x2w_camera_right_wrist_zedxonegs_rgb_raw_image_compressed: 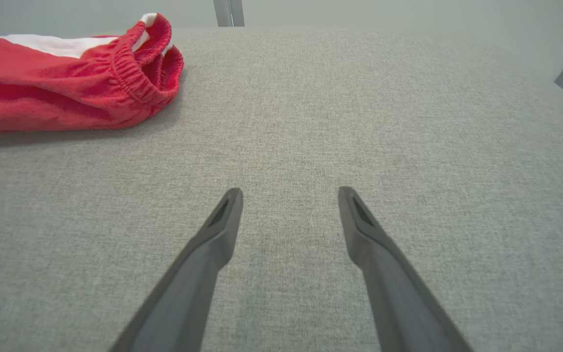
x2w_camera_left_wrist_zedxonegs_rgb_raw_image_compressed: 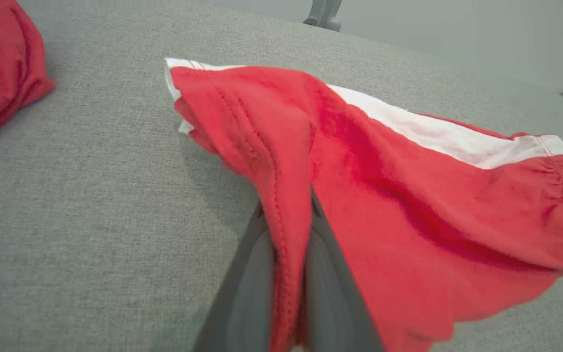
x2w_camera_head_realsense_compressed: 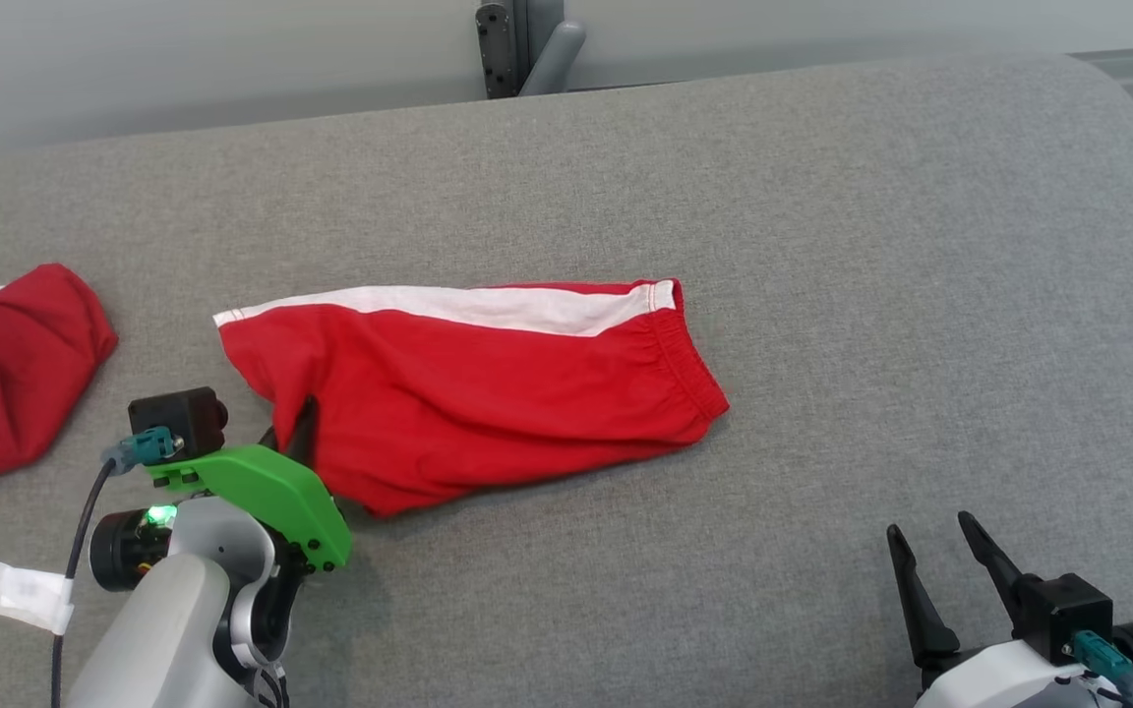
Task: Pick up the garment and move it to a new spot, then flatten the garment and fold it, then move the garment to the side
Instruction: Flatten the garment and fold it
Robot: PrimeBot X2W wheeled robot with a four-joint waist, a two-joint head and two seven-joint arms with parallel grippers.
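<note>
Fingers of the left gripper [x2w_camera_head_realsense_compressed: 299, 425] clamp the red shorts [x2w_camera_head_realsense_compressed: 488, 393] by a hem, mid-left on the grey surface [x2w_camera_head_realsense_compressed: 871, 246]; right gripper [x2w_camera_head_realsense_compressed: 928, 526] spread, empty, near its right edge.

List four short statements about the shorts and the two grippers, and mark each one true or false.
1. The left gripper is shut on a fold of the red shorts. True.
2. The right gripper also grips the shorts. False: it is open over the grey surface, apart from the shorts.
3. A white stripe runs along the shorts' far edge. True.
4. The shorts are the one red piece of clothing on the surface. False: a second red garment lies to the robot's left.
</note>
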